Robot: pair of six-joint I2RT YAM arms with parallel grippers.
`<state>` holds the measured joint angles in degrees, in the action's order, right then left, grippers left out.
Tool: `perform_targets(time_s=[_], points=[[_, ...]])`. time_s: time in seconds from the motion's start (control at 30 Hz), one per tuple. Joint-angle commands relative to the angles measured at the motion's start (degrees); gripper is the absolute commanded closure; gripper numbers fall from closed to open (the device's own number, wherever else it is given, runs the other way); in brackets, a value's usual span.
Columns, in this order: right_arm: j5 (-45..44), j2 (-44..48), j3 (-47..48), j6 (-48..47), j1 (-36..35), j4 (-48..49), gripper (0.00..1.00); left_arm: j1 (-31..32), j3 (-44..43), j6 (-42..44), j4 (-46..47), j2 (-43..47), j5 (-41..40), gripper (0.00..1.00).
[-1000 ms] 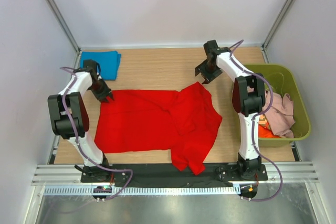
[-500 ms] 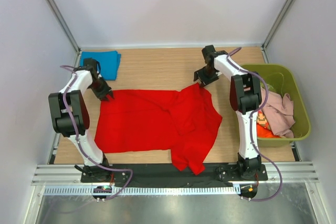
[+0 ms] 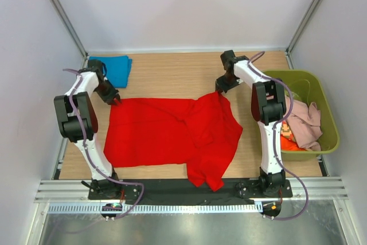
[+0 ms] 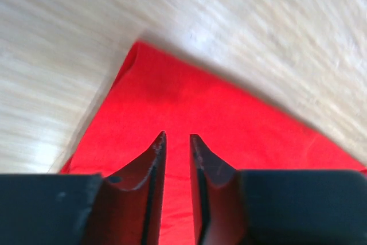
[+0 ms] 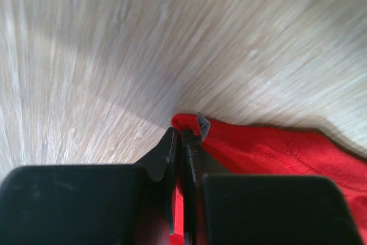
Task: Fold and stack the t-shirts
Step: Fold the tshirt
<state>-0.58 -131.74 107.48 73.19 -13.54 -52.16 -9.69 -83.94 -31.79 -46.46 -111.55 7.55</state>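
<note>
Count: two t-shirts on the wooden table (image 3: 172, 73). One red t-shirt (image 3: 166, 133) lies spread at the centre, its right side rumpled. One blue t-shirt (image 3: 114, 68) lies folded at the far left corner, apart from the red.

One olive-green bin (image 3: 323, 87) stands at the right. It holds a pale pink t-shirt (image 3: 307, 121) and an orange t-shirt (image 3: 292, 144) (others not resolvable).

Left gripper (image 4: 178, 136): jaws a narrow gap apart over the red shirt's far left corner, no cloth seen pinched.

Right gripper (image 5: 182, 133): jaws closed, pinching the red shirt's far right edge.
</note>
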Motion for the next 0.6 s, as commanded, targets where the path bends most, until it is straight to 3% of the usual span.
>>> perform_targets(time_s=[0.0,0.27,0.57], points=[[-5.31,2.18,-2.79,-1.91,0.44,2.92,0.96,-0.41,-4.20,-1.96,-0.92,-3.23,0.27,0.78],[-6.79,5.35,-3.33,-7.08,0.53,7.95,0.99,-0.41,-7.55,-2.58,-4.95,-10.79,-4.91,0.92],[-20.34,17.65,-13.24,-23.34,1.23,20.94,0.99,-2.08,-7.12,-1.61,-5.84,-13.08,-9.22,0.93]])
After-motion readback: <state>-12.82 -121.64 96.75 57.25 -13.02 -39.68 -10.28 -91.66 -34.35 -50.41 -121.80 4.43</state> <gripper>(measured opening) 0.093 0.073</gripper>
